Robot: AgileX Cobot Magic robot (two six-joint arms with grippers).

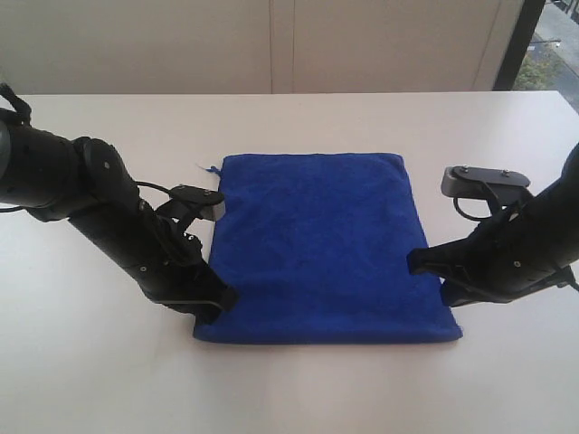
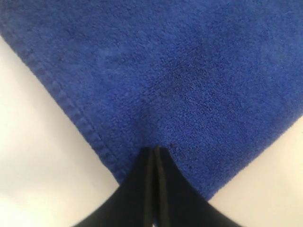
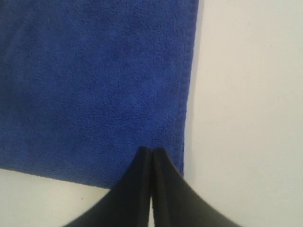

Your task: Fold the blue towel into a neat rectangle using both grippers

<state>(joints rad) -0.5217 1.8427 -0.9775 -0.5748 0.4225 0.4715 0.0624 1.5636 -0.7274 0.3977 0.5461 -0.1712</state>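
Exterior view: blue towel (image 1: 317, 244) lies flat mid-table (image 1: 90, 380). Left gripper (image 1: 220, 303) sits at its lower-left corner, right gripper (image 1: 421, 262) at its right edge. Right jaws are fully closed, left jaws nearly closed, tips over cloth. Can't tell if fabric is pinched.

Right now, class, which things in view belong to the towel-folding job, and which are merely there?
Belong to the job: blue towel; left gripper, nearly shut, at one near corner; right gripper, shut, at the other.

Merely there: white table; wall behind; window.
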